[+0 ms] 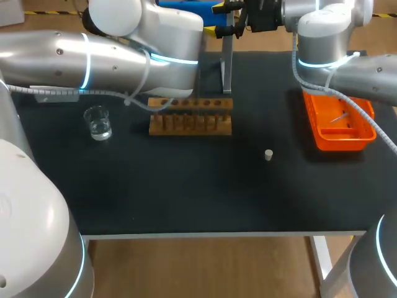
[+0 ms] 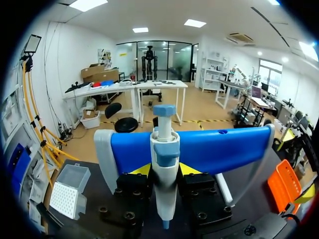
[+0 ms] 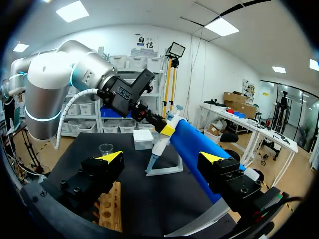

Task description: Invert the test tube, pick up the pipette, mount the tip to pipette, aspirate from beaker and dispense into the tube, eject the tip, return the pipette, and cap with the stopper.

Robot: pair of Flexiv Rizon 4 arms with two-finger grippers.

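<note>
Gripping the pipette (image 2: pixel 165 144) with the left hand (image 2: pixel 164 171), yellow tips pressed against both sides of the body, with the pipette hung on the blue stand (image 2: pixel 224 149) at the far edge of the table (image 1: pixel 186 186). Holding the right hand (image 3: pixel 162 158) spread wide and empty, near the stand. Risk of snagging from here: with a slanted lift, catching the pipette's collar on the blue rail and dragging or tipping the stand — or twisting the pipette in the grip and spoiling the later line-up over the tip box (image 2: pixel 70 191) near the stand. Could also clip the right hand, parked so close. As for containers: clear liquid in the beaker (image 1: pixel 98 122), standing left of the wooden rack (image 1: pixel 190 118); no telling of any tube in the rack's holes; something thin and pale in the orange tray (image 1: pixel 340 147), too small to name. Stopper (image 1: pixel 268 154) alone on the table, between rack and tray.
</note>
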